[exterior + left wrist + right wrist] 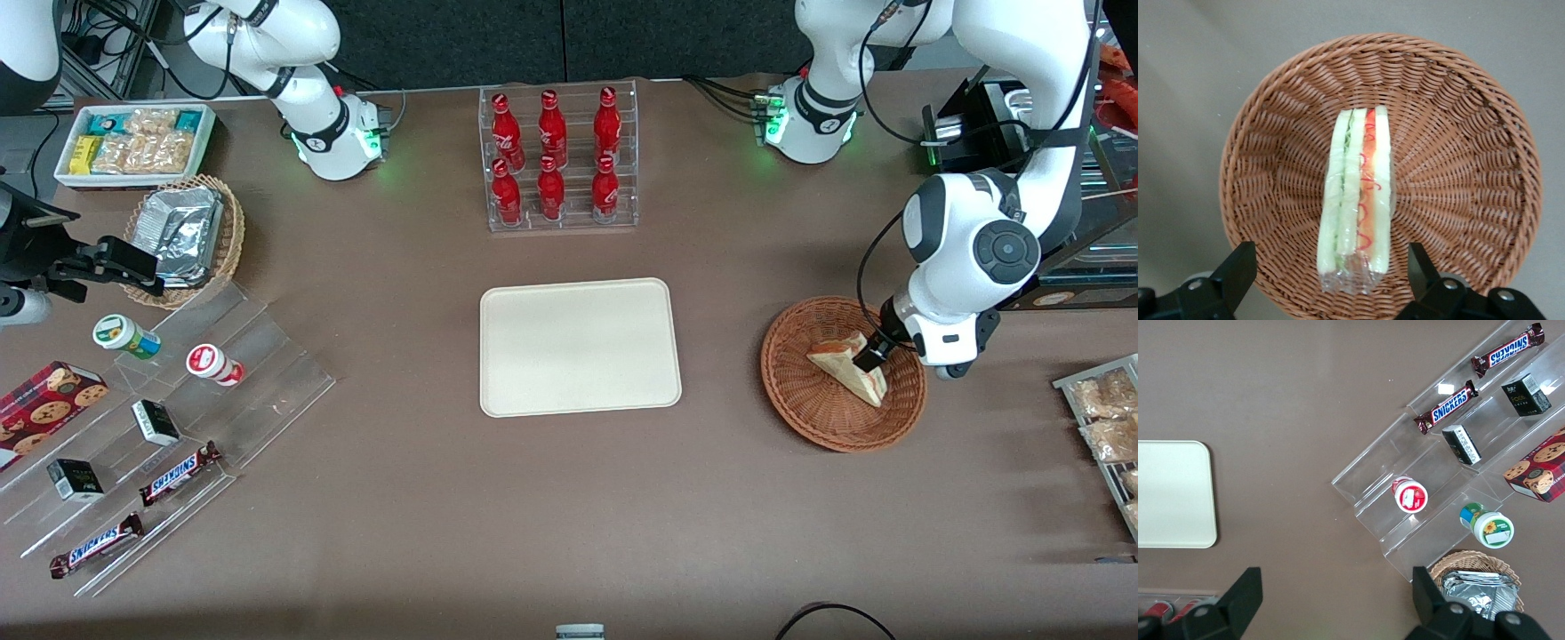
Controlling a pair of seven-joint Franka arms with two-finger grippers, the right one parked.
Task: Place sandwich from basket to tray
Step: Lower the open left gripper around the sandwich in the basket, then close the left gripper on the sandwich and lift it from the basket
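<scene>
My pincer point(867, 360) hung low over the basket point(800, 391), which sat on the desk toward my working end, level with the tray point(580, 347) and well apart from it. The pincer was released: seen from my wrist, one finger point(1238, 270) stood to each side of the sandwich point(1358, 200) with open wicker point(1458, 167) showing between each pad and the wrap. Nothing was gripped yet.

The sandwich lay in the basket point(1271, 133) with its cut face up, so the layers of bread, green and red-orange filling ran as stripes along the line between my fingers' gap. I judged that was why I had turned the wrist this way: closing would press the two bread faces together across the thin dimension, the firm way to hold a soft wedge, not squashing it from point to crust. From the front the sandwich point(849, 364) rested near the basket's middle, slightly toward its edge nearest my arm, so the rim left room for both fingers to drop.

The tray lay bare in the middle of the desk, nearer the front camera than the bottle rack point(558, 160). I reckoned the task was at its grasp step: descend a little, close gently, lift clear of the rim, then carry sideways. The clear wrap looked slippery, so a weak squeeze risked it sliding out.
</scene>
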